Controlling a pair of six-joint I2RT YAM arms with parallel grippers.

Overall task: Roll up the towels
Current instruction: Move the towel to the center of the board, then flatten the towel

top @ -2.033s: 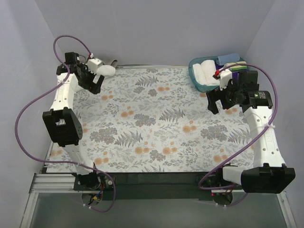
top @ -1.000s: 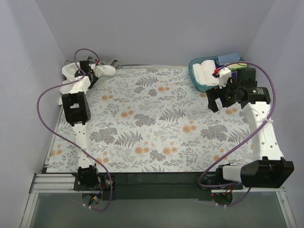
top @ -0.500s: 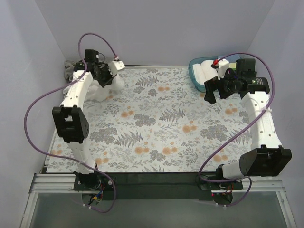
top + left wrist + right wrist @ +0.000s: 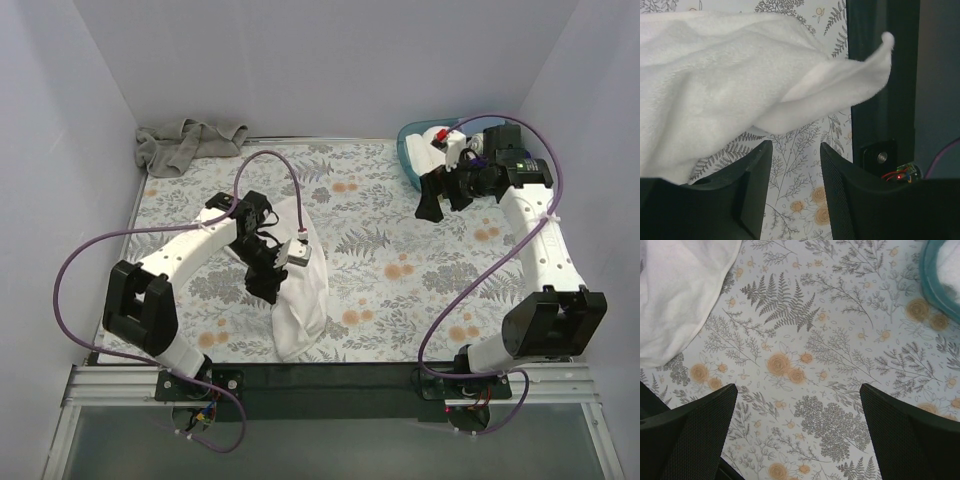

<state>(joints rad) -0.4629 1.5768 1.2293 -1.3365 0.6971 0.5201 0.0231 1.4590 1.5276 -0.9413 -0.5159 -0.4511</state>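
A large white towel [image 4: 300, 290] lies crumpled and stretched from the table's middle to its front edge. In the left wrist view the white towel [image 4: 725, 95] sits just beyond my fingertips, one corner sticking up. My left gripper [image 4: 268, 285] hovers at the towel's left side, and in its own view the left gripper [image 4: 796, 145] is open, with only the floral cloth between the jaws. A grey-beige towel [image 4: 185, 143] is bunched in the back left corner. My right gripper [image 4: 432, 200] hangs wide open over the cloth beside the basket; its wrist view shows the right gripper [image 4: 797, 390] with nothing in it.
A teal basket [image 4: 408, 150] at the back right holds rolled white towels [image 4: 432, 148] and coloured items. Its rim [image 4: 932, 275] shows at the top right of the right wrist view. A black rail [image 4: 882, 75] runs along the table's front edge. Grey walls enclose the table.
My left arm has swung from the back left corner to the front middle, dragging the white towel along, and its jaws have parted off it. The right arm moved slightly left, toward the table's middle.
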